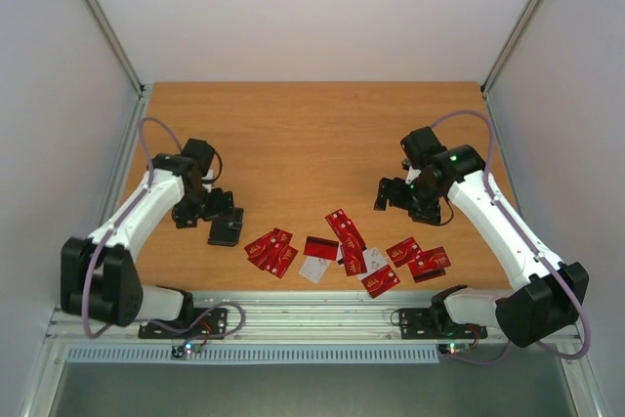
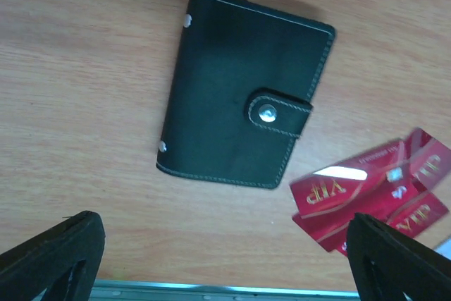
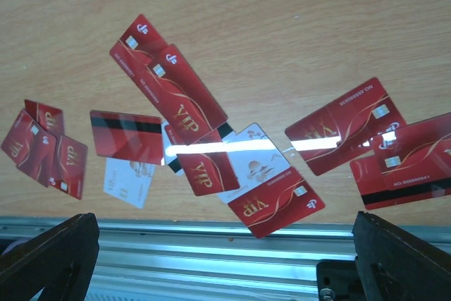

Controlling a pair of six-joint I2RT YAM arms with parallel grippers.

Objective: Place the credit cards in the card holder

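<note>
Left gripper (image 2: 225,222), right gripper (image 3: 225,220) agape, empty; closed card holder (image 2: 243,89), credit cards (image 3: 187,96) along near edge of table (image 1: 312,124)

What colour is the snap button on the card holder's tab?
Silver; the snap button sits on the black card holder, clearest in the left wrist view.

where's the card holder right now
In the top view the card holder lies shut on the left side of the table, under the open left hand, with a small cluster of red cards just to its right.
</note>
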